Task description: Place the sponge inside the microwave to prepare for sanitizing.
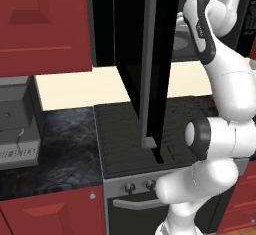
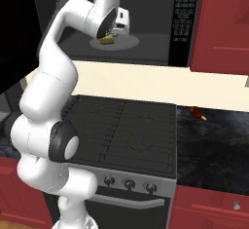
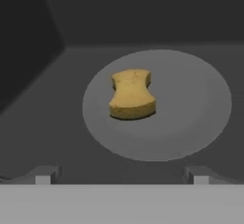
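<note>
While our arm reaches up into the microwave (image 2: 146, 23), we see its glossy black door (image 1: 150, 54) swung open at the left, the long grey bar handle (image 1: 148, 64) running down its edge above the stove (image 2: 121, 130). Further left in the left base view, a grey boxy appliance (image 1: 17, 124) stands on the dark surface (image 1: 65, 149) under a red cabinet (image 1: 45, 24).

Inside the grey cavity, the yellow sponge (image 3: 132, 94) lies flat on the round turntable (image 3: 190, 108), a little toward ten o'clock of the plate's centre in the hand view. Our claw (image 3: 121, 174) is spread wide and holds nothing; its two fingertips (image 3: 44, 175) stand well apart at six o'clock of the sponge, clear of it.

At the right, the microwave's control panel (image 2: 184, 13) borders another red cabinet (image 2: 226, 23), and a small reddish item (image 2: 197, 112) lies on the surface beside the stove.
</note>
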